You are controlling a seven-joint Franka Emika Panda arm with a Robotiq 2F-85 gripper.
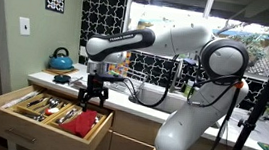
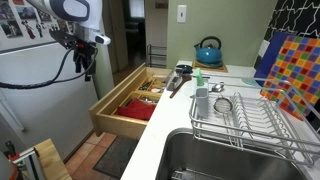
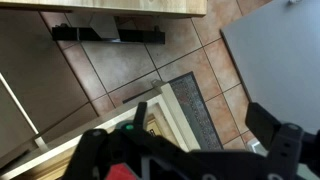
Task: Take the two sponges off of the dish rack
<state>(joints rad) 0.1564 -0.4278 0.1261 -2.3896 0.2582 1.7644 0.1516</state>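
The wire dish rack [image 2: 262, 128] stands on the counter beside the sink [image 2: 225, 158]; it holds a cup and a strainer. A small green object [image 2: 199, 78], possibly a sponge, stands at the rack's far corner. I cannot make out any other sponge. My gripper [image 1: 94, 94] hangs just outside the open wooden drawer's front corner, far from the rack, and it also shows in an exterior view [image 2: 87, 68]. In the wrist view the jaws [image 3: 205, 125] are wide apart with only floor, rug and the drawer's corner between them.
The drawer [image 2: 128, 103] juts out from the counter and holds utensils and a red cloth [image 1: 82, 126]. A teal kettle [image 2: 208, 50] sits at the counter's far end. A colourful board [image 2: 295, 62] leans behind the rack. A tiled floor with a rug [image 3: 190, 105] lies below.
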